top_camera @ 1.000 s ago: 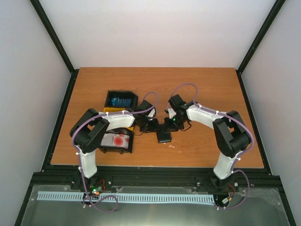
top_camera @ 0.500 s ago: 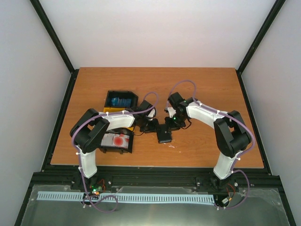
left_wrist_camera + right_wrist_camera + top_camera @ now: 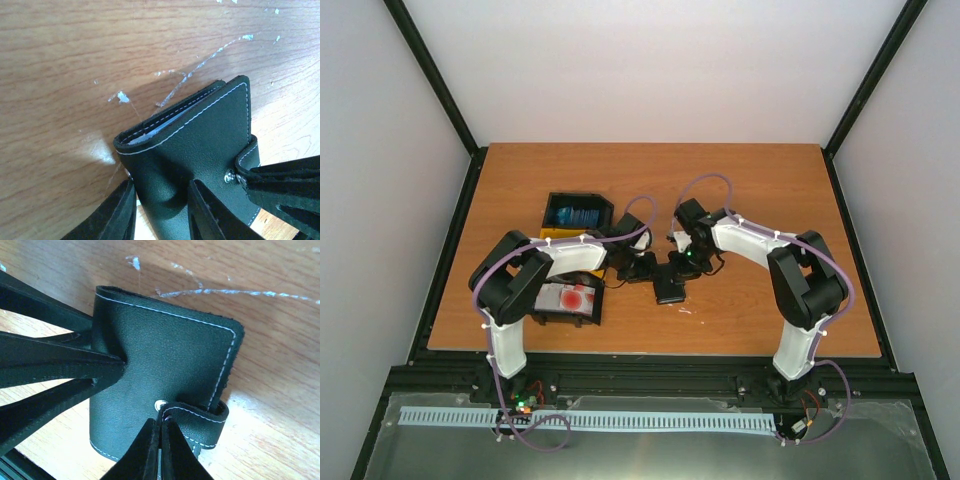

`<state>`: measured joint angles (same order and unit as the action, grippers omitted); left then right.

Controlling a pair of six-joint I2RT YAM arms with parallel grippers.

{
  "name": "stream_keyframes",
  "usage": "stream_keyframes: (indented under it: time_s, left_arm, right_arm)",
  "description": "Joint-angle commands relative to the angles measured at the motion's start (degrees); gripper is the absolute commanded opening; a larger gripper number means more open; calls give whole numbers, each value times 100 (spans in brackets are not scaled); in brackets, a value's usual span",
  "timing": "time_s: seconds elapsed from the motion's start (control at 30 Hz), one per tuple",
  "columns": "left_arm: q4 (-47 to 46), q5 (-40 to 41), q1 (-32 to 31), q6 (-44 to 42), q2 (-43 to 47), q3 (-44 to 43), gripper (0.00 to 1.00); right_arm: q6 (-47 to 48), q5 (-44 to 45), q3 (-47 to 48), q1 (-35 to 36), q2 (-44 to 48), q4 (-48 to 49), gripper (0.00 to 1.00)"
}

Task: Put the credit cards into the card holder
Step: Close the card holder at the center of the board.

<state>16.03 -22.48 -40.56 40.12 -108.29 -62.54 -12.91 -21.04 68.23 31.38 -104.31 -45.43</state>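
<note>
Evidently little of the job is done; near the table's left edge the blue cards [image 3: 575, 214] lie in a black and yellow bin [image 3: 578, 197], and the white, red-blotched cards [image 3: 572, 298] sit in a second bin [image 3: 565, 318] closer to the near edge; none is in either pincer. Just right of them, about midway along the table and toward its near edge, the wallet [image 3: 200, 135] lies folded shut on the wood; a pale sliver shows between its leaves, but whether that is a card or the lining cannot be told. The left gripper [image 3: 161, 192] is clamped across the wallet's folded side, one finger over and one under; the right gripper [image 3: 160, 427] has its fingers pressed together on the snap tab [image 3: 200, 422], which looks unfastened. By the look of it, the step in hand is opening the wallet; fetching and slotting the cards is all to come.

The table [image 3: 760, 190] is reddish wood grain, marked with pale scratches [image 3: 200, 65] beside the wallet; plain white walls [image 3: 650, 70] close it in, with black frame posts [image 3: 430, 75] at the corners.
</note>
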Motion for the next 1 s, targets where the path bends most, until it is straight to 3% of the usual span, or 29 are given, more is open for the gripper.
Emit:
stream_keyframes:
  time_s: [0.0,0.97]
  left_arm:
    - [126,-149,-49,77,-145,111,30]
    - [129,-123,-47,68,-166,137,30]
  right_arm:
    - [-57,-139,43,75,-112,128,3]
    - [-703,672,189,215,-97,214,3]
